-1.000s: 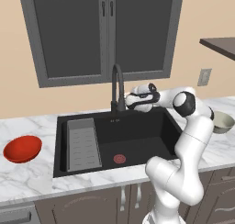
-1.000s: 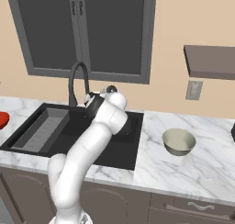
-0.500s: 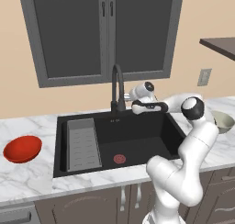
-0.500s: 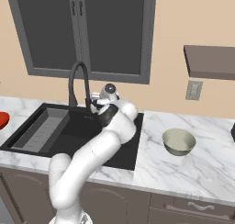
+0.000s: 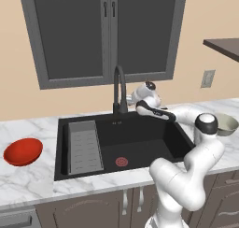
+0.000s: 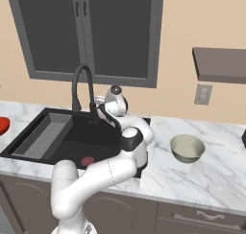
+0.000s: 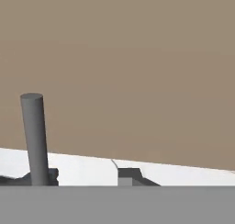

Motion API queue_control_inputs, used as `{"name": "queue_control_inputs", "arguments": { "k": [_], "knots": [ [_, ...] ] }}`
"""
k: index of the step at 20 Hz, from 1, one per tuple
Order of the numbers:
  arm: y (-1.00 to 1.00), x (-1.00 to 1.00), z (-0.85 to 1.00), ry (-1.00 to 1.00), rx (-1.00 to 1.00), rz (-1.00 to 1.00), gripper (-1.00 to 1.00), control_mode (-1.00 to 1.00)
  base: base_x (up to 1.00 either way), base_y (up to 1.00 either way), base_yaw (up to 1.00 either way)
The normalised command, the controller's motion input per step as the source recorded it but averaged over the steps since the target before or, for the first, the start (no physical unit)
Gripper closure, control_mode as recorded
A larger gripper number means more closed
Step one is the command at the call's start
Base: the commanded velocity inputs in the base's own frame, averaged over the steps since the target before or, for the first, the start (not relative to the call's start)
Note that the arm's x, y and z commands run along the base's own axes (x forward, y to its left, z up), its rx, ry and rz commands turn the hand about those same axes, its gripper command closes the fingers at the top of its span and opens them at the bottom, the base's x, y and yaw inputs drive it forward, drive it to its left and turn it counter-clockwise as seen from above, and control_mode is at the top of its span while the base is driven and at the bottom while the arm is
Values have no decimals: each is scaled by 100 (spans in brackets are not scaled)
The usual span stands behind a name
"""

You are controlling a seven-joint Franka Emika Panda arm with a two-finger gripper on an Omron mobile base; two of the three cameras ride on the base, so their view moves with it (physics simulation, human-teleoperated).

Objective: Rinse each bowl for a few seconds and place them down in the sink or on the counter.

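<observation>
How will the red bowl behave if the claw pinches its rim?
The red bowl looks glossy, so the rim may slip in a pinch. It is shallow and round-bottomed, so on the counter it probably rocks or slides rather than tipping over. It looks rigid and likely light.

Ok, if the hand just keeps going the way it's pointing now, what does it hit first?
Probably the beige wall behind the sink. The hand points at it over the counter, and the black tap stands just off to one side. Depth is unclear.
</observation>
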Motion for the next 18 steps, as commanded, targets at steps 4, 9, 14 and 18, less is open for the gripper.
{"name": "queue_control_inputs", "arguments": {
  "k": [4,9,14,18],
  "knots": [
    [-100,16,-100,21,0,0,100,-100,0,0,0],
    [-98,11,-100,21,0,0,100,-100,0,0,0],
    [-98,0,-100,14,0,0,100,-100,0,0,0],
    [-100,-3,-100,8,0,0,100,-100,0,0,0]
  ]
}}
